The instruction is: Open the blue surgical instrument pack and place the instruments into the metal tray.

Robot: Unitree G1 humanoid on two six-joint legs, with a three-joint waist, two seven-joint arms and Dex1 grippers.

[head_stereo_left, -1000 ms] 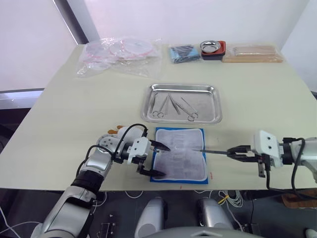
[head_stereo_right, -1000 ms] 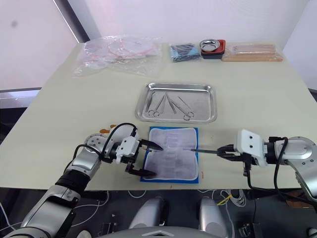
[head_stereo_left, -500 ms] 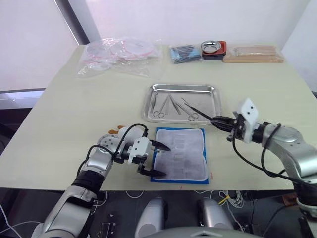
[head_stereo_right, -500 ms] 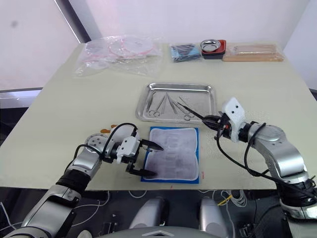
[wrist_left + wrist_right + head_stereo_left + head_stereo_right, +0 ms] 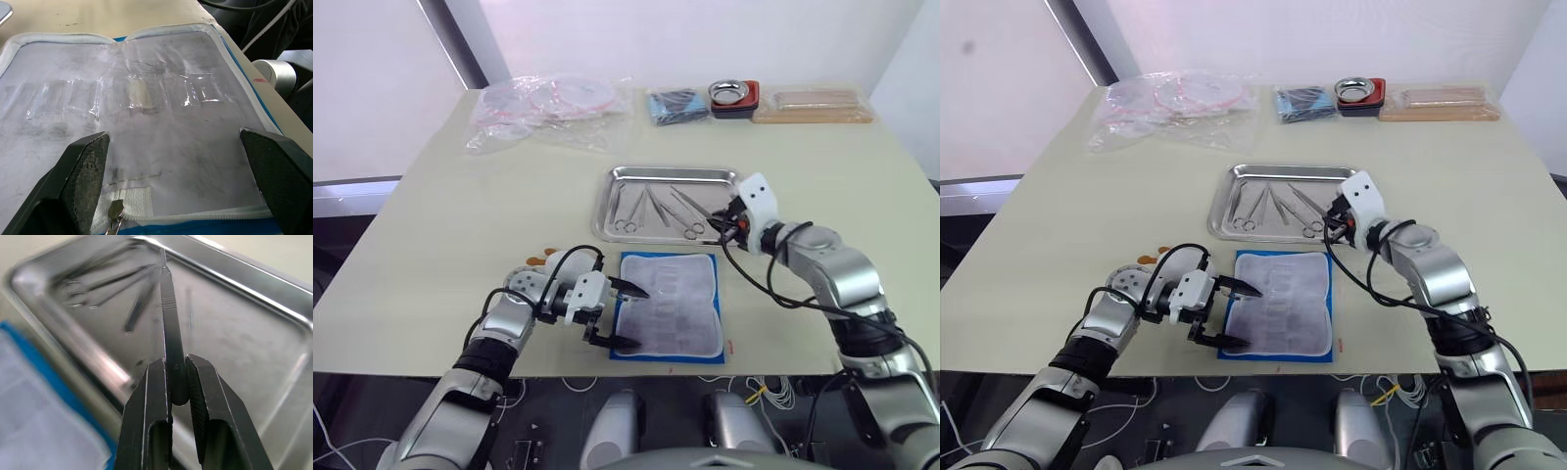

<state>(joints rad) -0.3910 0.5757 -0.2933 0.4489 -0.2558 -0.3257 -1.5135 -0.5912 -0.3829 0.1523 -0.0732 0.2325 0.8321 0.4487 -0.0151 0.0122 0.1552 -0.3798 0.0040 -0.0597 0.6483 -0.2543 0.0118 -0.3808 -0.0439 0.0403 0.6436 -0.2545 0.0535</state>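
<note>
Carried from 3 o'clock, a slim silver instrument [image 5: 168,328] is pinched by the right gripper [image 5: 177,377] over the shallow rectangular stainless-steel tray [image 5: 729,235] for release; the wide-open left gripper [image 5: 617,313] steadies the bright blue fabric pack [image 5: 671,305].

The blue surgical instrument pack [image 5: 1283,315] lies unfolded near the table's front edge with the left gripper [image 5: 1236,316] spread wide over its left side, while the right gripper [image 5: 1332,221] reaches over the metal tray [image 5: 1290,174], where several instruments [image 5: 1276,209] lie.

Glossy steel metal tray [image 5: 734,211]; blue surgical instrument pack [image 5: 671,304] lined with smudged cloudy plastic.
</note>
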